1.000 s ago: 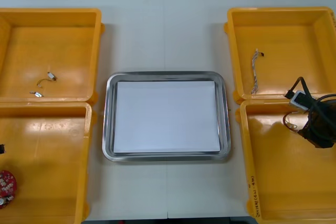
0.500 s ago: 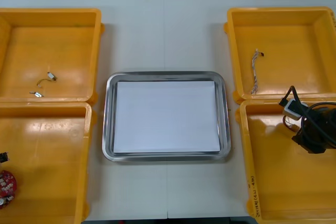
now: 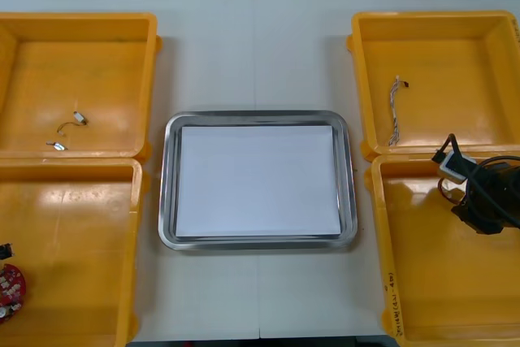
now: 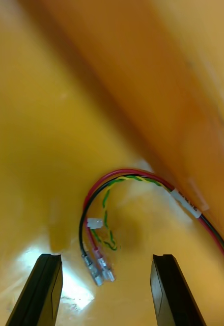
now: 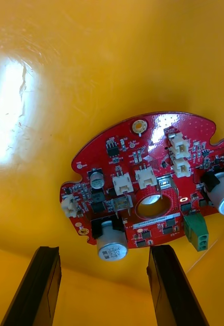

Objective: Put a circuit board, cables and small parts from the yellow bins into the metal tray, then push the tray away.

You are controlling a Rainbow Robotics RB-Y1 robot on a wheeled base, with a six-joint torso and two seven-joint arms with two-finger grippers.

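Poised at 4 o'clock of the tray [image 3: 258, 117] with right tool [image 4: 106, 260] spread wide over a limp, light cable [image 4: 127, 178], likely best pinched mid-loop, and at 8 o'clock with left tool [image 5: 104, 249] equally open over a stiff, fragile board [image 5: 142, 173], best taken by its rim.

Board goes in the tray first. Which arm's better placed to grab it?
Left. The left end effector hovers open just above the red circuit board. The right end effector hangs open over the red and yellow cable instead.

Red circuit board [image 5: 137, 168], yellow bins [image 3: 97, 62]
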